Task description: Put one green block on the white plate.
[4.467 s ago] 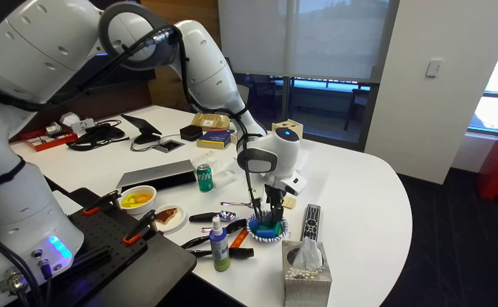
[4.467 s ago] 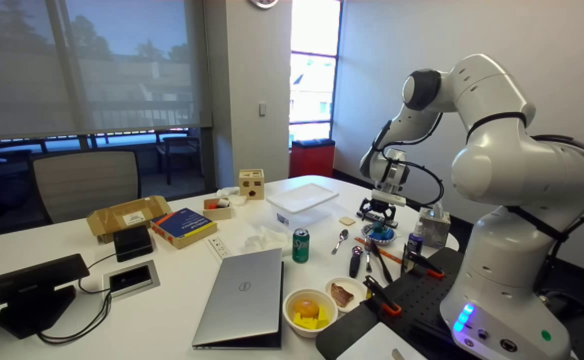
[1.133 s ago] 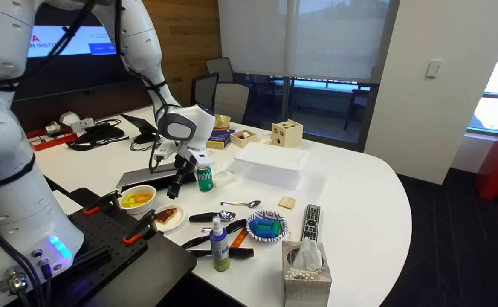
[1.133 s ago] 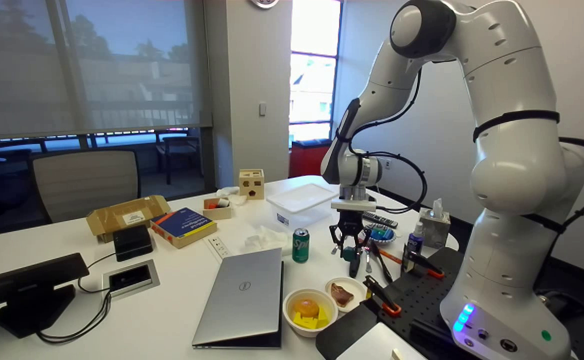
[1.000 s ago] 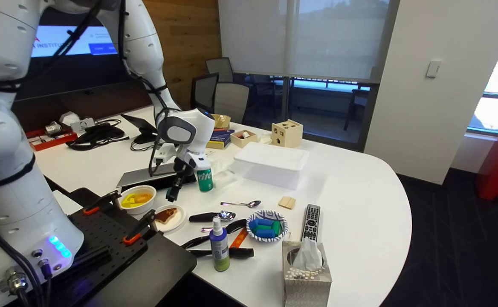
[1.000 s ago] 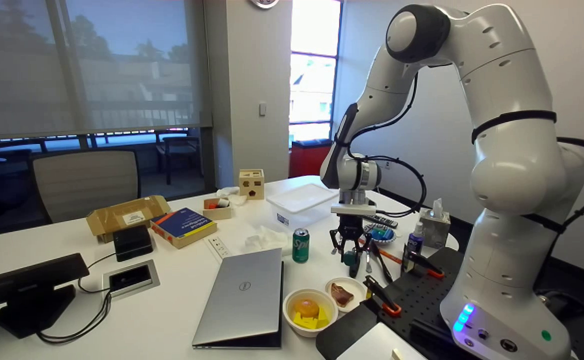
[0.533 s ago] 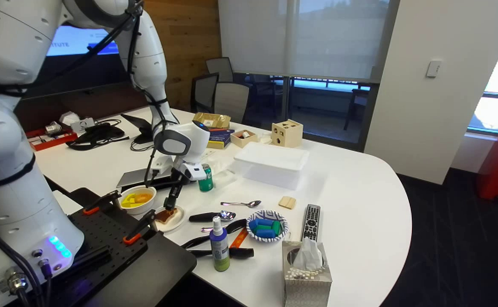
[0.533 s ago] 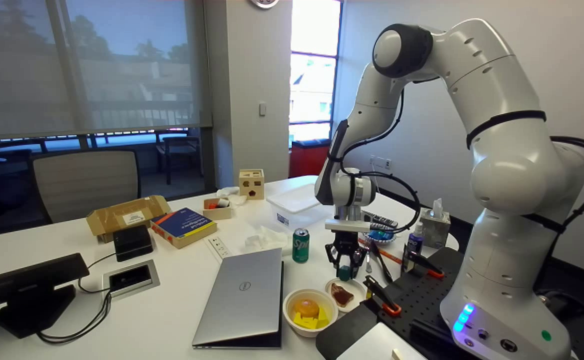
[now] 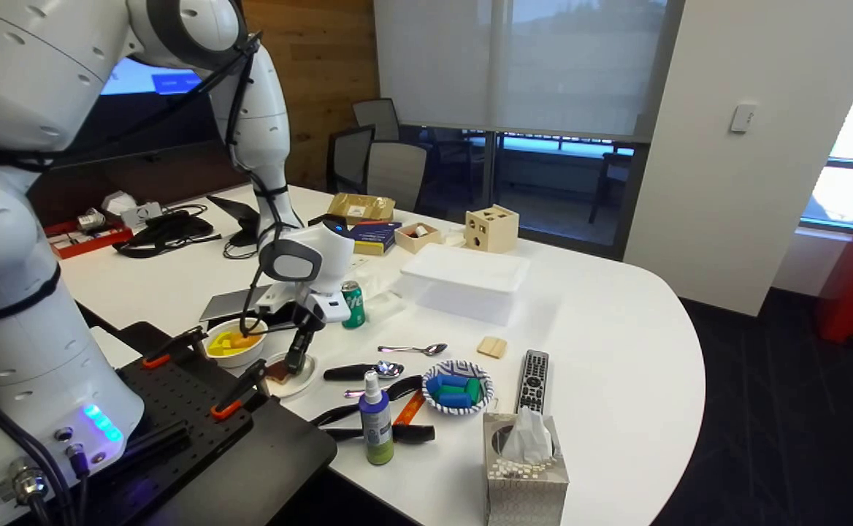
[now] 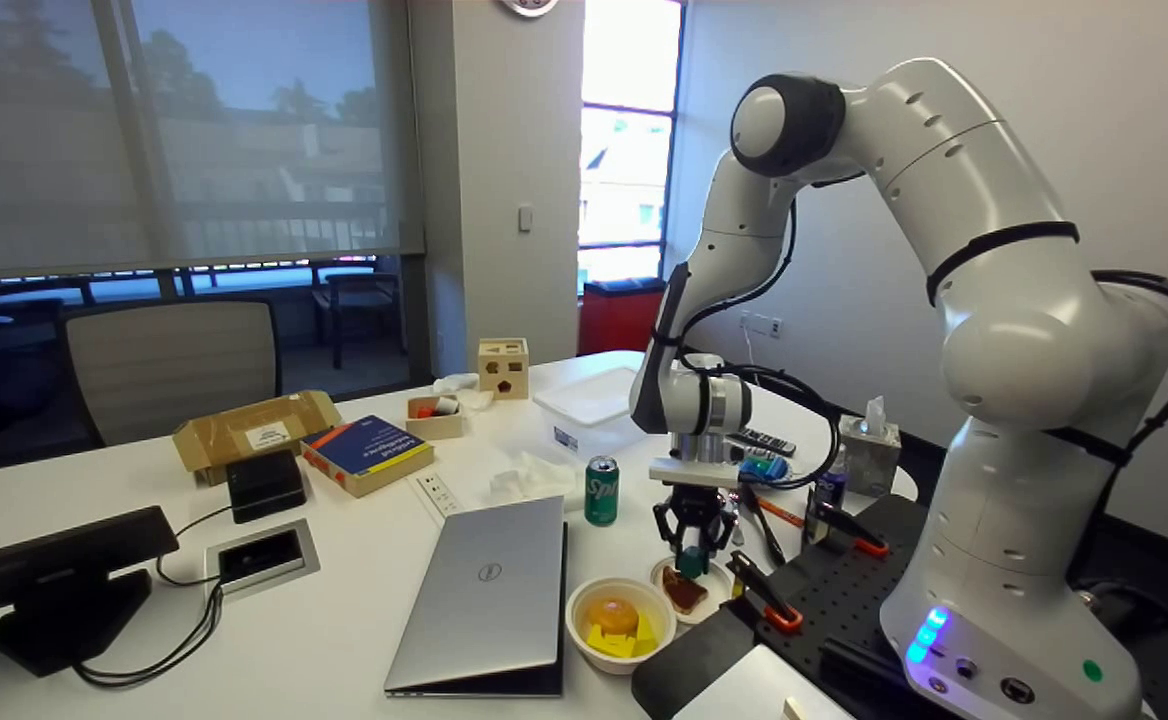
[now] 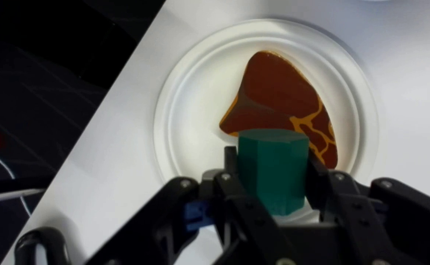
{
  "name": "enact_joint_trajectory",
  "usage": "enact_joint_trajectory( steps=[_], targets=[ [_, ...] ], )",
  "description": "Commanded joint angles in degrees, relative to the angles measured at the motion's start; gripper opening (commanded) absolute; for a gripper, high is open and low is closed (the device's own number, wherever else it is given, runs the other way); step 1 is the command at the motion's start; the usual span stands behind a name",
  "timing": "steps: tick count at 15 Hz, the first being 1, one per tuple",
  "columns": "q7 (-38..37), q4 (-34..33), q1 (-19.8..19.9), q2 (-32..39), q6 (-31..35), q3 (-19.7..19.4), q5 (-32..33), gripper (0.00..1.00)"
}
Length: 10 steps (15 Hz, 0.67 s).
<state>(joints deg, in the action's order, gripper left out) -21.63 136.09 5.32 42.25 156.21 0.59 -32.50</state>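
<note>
One white bowl [image 9: 232,360] stands left in an exterior view; just beside it, the white plate [image 9: 301,383] bears a brown slice [image 11: 277,84]. Over the plate, the gripper [image 11: 272,163] pinches a green block [image 11: 274,176] (whether it touches down, one cannot tell). Rightward, a patterned bowl [image 9: 458,410] holds blue blocks [image 9: 456,399] and green blocks [image 9: 475,391].

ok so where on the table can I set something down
Bare patches lie between the remote and the table's curved edge, and between the laptop and the inset panel. Crowded: around the spray bottle, bowl of blocks and plate, where the pincer holds a green block.
</note>
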Motion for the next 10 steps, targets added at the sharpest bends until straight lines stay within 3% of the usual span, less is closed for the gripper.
enact_joint_trajectory(
  steps=[1,6,7,10],
  targets=[
    [-3.0,-0.6,-1.5,0.6,1.3,-1.2,-0.1,0.18],
    [-4.1,-1.1,-2.0,1.1,2.1,-2.1,0.0,0.18],
    [-4.6,-1.1,-2.1,1.2,2.6,-2.2,-0.2,0.61],
    [-5.1,-0.5,-2.4,0.7,4.5,-2.4,-0.4,0.84]
  ],
)
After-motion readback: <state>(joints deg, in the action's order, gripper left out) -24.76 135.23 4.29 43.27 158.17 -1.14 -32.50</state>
